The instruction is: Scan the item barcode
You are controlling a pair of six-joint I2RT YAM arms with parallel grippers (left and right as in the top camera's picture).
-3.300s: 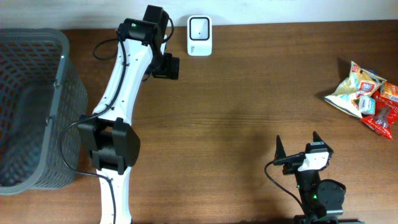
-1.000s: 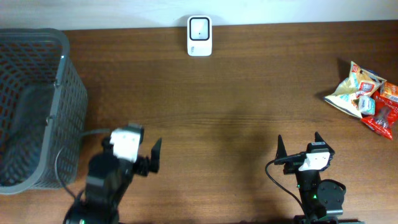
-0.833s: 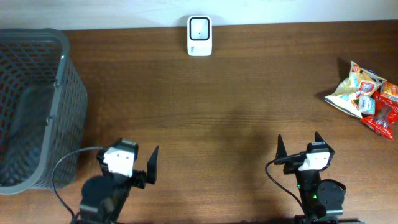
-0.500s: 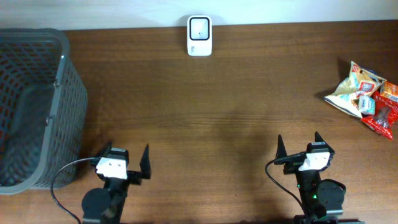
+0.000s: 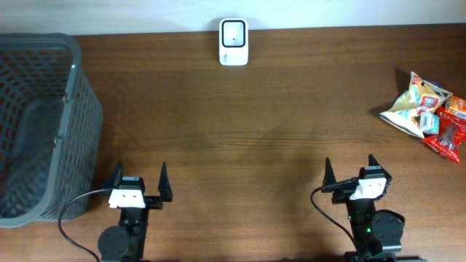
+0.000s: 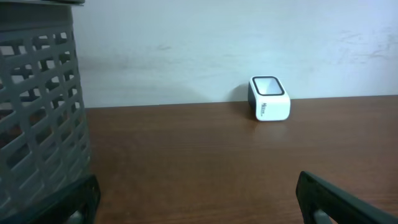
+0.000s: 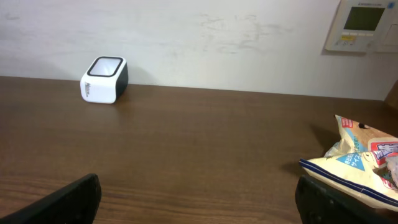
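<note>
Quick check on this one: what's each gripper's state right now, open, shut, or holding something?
Left gripper: open, fingers spread wide, holding nothing.
Right gripper: open, fingers spread wide, holding nothing.

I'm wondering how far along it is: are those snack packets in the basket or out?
Out. The snack packets lie piled at the far right, while the grey basket stands at the left edge, well apart from them.

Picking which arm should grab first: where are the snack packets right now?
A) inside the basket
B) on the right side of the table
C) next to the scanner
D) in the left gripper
B: the snack packets lie piled on the right side of the table, well apart from the scanner and the basket.
</note>
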